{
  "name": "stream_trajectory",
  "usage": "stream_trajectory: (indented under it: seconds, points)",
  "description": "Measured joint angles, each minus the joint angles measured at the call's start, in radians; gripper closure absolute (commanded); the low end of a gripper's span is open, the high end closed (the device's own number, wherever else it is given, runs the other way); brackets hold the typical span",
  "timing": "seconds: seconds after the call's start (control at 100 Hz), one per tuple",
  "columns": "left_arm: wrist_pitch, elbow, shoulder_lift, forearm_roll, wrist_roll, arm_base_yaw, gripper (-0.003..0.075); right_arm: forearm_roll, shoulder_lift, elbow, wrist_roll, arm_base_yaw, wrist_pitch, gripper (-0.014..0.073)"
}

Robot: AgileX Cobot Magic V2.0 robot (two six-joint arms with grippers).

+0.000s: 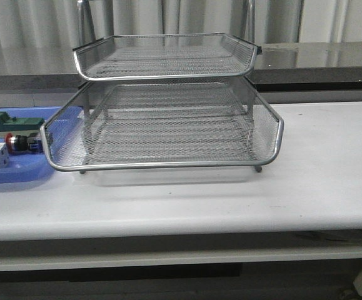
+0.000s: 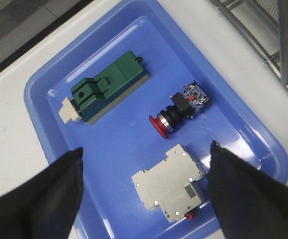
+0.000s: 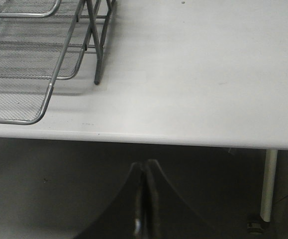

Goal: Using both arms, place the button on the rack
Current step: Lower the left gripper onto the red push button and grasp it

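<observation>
The button, with its red cap, silver collar and black-and-blue body, lies on its side in the blue tray; it also shows in the front view at the far left. My left gripper is open and empty above the tray, its fingers astride the white block, the button just beyond. The wire-mesh rack stands at the table's middle; its corner shows in the right wrist view. My right gripper is shut and empty, off the table's front edge. Only a bit of my left arm shows in the front view, at the top left edge.
A green block lies in the blue tray beside the button. The tray sits left of the rack, touching its lower rim in the front view. A rack leg stands on the white table. A dark counter runs behind.
</observation>
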Motion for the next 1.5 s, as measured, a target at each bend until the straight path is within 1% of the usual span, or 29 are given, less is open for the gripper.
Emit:
stream_trajectory:
  seconds: [0.34, 0.48, 0.67, 1.05, 1.5]
  points:
    - [0.111, -0.216, 0.24, -0.002, 0.128, -0.002, 0.0213, 0.0, 0.0, 0.0, 0.0, 0.0, 0.0, 0.0662]
    - [0.153, -0.3, 0.332, -0.009, 0.146, -0.004, 0.0213, 0.0, 0.0, 0.0, 0.0, 0.0, 0.0, 0.0662]
    - [0.167, -0.375, 0.42, -0.023, 0.161, -0.004, 0.0213, 0.0, 0.0, 0.0, 0.0, 0.0, 0.0, 0.0662]
    - [0.173, -0.404, 0.533, -0.037, 0.237, -0.004, 0.0213, 0.0, 0.0, 0.0, 0.0, 0.0, 0.0, 0.0662]
    - [0.145, -0.42, 0.589, -0.051, 0.284, -0.004, 0.0213, 0.0, 0.0, 0.0, 0.0, 0.0, 0.0, 0.0662]
